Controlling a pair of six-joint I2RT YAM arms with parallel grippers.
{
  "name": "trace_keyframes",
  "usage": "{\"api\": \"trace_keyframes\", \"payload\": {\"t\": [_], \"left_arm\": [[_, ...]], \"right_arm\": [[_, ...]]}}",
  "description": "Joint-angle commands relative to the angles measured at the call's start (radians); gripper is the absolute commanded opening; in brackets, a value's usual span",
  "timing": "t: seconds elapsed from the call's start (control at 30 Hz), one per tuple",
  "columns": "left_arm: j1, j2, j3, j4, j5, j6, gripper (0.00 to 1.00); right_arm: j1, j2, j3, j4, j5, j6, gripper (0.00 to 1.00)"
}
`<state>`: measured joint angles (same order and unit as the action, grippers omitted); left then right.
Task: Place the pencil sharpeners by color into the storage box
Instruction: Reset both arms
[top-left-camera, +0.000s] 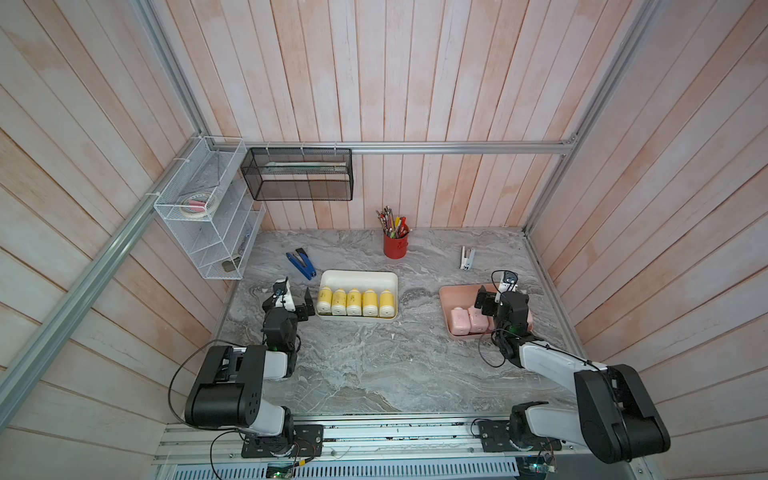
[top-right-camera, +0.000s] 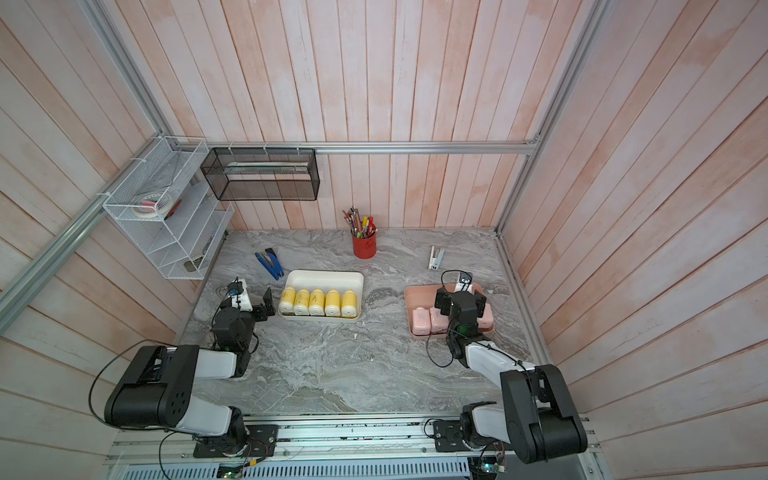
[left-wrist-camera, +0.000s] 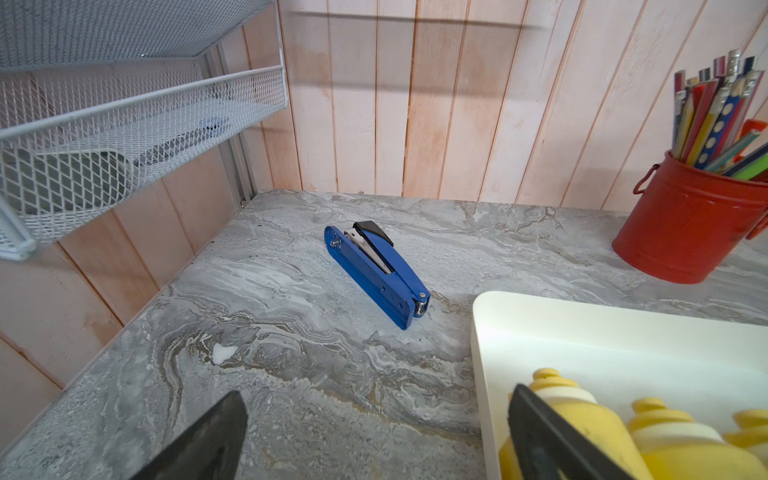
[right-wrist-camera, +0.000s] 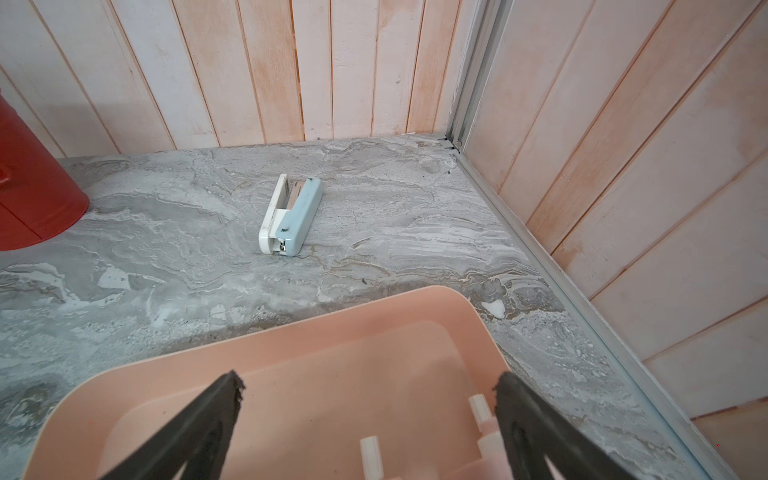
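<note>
Several yellow pencil sharpeners (top-left-camera: 355, 302) (top-right-camera: 318, 302) lie in a row inside the cream storage box (top-left-camera: 357, 275) (left-wrist-camera: 582, 332). Beside that box's left end my left gripper (top-left-camera: 306, 306) (left-wrist-camera: 376, 399) stands open over bare tabletop, one finger in front of the nearest yellow sharpener (left-wrist-camera: 557, 395). Pale pink pencil sharpeners (top-left-camera: 459, 320) (top-right-camera: 420, 321) sit in the pink storage box (top-left-camera: 451, 293) (right-wrist-camera: 291, 353). Above them my right gripper (top-right-camera: 461, 305) (right-wrist-camera: 370, 382) hangs open and holds nothing. Their white cranks (right-wrist-camera: 370, 453) show between its fingers. The arm hides part of the pink box.
A red pencil cup (top-left-camera: 395, 246) stands at the back centre. A blue stapler (top-left-camera: 300, 264) (left-wrist-camera: 376, 274) lies back left, and a white and pale blue stapler (top-left-camera: 466, 257) (right-wrist-camera: 291, 216) back right. A white wire rack (top-left-camera: 208, 216) and a black mesh basket (top-left-camera: 299, 174) hang on the walls.
</note>
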<state>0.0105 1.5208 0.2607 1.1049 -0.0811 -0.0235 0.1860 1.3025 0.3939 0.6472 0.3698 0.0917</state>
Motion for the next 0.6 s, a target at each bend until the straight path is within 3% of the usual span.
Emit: {"api": "trace_keyframes", "payload": {"t": [0.0,0.57], "left_arm": [[0.005,0.039,-0.023,0.131,0.015,-0.009,1.0],[0.006,0.041,-0.05,0.185,0.023,-0.008,0.99]], "right_arm": [[-0.008,0.032,-0.032,0.116,0.031,-0.056,0.98],[-0.112,0.146,-0.102,0.447,0.001,-0.084,0.98]]}}
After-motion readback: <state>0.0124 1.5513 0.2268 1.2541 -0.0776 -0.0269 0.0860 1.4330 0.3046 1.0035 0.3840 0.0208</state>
